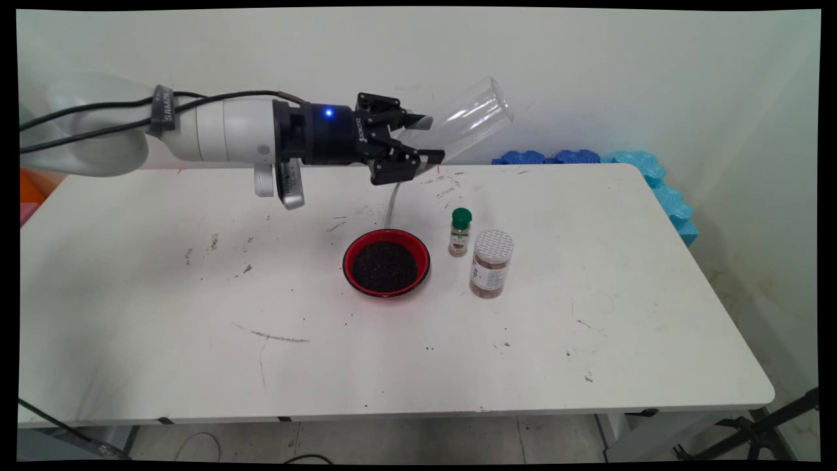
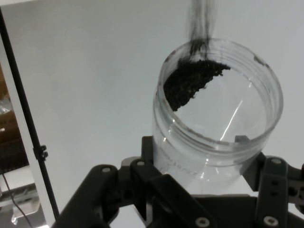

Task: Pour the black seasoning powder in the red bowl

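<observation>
High over the table's back middle, my gripper (image 1: pixel 428 139) is shut on a clear plastic jar (image 1: pixel 465 118). The jar is tipped, its base pointing up and to the right and its mouth down at the gripper. A thin stream of black grains (image 1: pixel 392 204) falls from it into a red bowl (image 1: pixel 386 262) below, which holds a heap of the same grains. In the hand view the jar (image 2: pixel 223 128) sits between my fingers (image 2: pixel 154 159). Black grains (image 2: pixel 192 83) are piled at its rim and stream off the top of the picture.
Just right of the bowl stand a small spice bottle with a green cap (image 1: pixel 460 232) and a wider jar with a white perforated lid (image 1: pixel 490 263). Blue foam pieces (image 1: pixel 657 176) line the white table's (image 1: pixel 588 353) back right corner. Dark specks dot the tabletop.
</observation>
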Controlling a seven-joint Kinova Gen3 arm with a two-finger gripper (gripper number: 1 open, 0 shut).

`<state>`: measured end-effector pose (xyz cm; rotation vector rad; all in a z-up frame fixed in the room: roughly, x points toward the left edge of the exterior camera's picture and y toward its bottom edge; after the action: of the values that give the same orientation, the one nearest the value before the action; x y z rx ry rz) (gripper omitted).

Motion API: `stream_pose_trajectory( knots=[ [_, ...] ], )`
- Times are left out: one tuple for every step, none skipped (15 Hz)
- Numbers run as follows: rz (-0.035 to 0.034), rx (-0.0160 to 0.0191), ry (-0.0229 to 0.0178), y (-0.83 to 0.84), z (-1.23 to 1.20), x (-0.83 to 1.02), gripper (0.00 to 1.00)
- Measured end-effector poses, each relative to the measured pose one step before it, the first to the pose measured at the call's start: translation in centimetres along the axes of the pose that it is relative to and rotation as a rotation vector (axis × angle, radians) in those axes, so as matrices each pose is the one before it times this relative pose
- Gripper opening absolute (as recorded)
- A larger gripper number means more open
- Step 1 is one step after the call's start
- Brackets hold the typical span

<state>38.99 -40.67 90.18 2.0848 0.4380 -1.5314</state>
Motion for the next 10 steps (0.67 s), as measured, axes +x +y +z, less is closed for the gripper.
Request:
stream_pose_trajectory(
  knots=[
    [-0.00309,-0.00103,-0.00314,-0.04,-0.046,-0.059,0.0],
    [-0.0035,-0.00196,-0.00505,-0.054,-0.084,-0.08,0.0],
    [-0.00176,-0.00122,-0.00389,-0.043,-0.065,-0.061,0.0],
    [-0.00229,-0.0013,-0.00604,-0.056,-0.071,-0.075,0.0],
    [-0.0018,-0.00089,-0.0068,-0.053,-0.065,-0.073,0.0],
    [-0.00069,-0.00079,-0.0087,-0.056,-0.087,-0.073,0.0],
    [0.00077,-0.00006,-0.00888,-0.062,-0.088,-0.068,0.0],
    [0.00068,0.00021,-0.0054,-0.034,-0.056,-0.038,0.0],
    [0.0015,0.00036,-0.00797,-0.046,-0.075,-0.05,0.0],
    [0.00154,0.00057,-0.00966,-0.053,-0.077,-0.062,0.0]
  ],
)
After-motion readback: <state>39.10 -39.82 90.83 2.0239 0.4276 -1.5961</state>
